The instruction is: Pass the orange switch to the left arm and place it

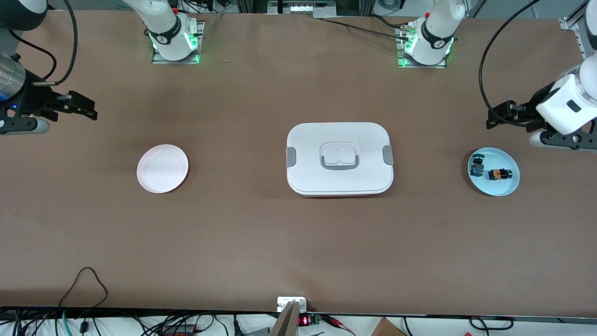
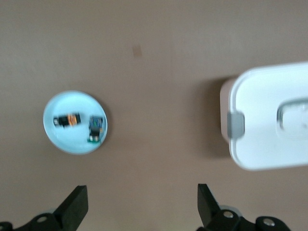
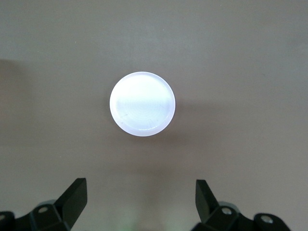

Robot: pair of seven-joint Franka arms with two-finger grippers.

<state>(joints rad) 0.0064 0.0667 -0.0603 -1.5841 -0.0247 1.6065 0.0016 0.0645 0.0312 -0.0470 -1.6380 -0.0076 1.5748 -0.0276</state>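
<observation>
The orange switch (image 1: 500,174) lies in the blue plate (image 1: 509,186) at the left arm's end of the surface, just beside a blue-green switch (image 1: 476,167), so the left end effector (image 1: 501,113), open and empty above the surface near that plate, risks pinching the wrong one. The right end effector (image 1: 81,106) waits open near the pink plate (image 1: 151,179). With the box (image 1: 339,158) between the plates, a low handover could clip its lid.

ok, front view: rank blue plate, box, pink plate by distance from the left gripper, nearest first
From the left gripper, open, up in the air at the left arm's end of the table:
1. blue plate, just beside it at that end, holding both switches.
2. box, mid-table.
3. pink plate, toward the right arm's end, near the right gripper.
</observation>
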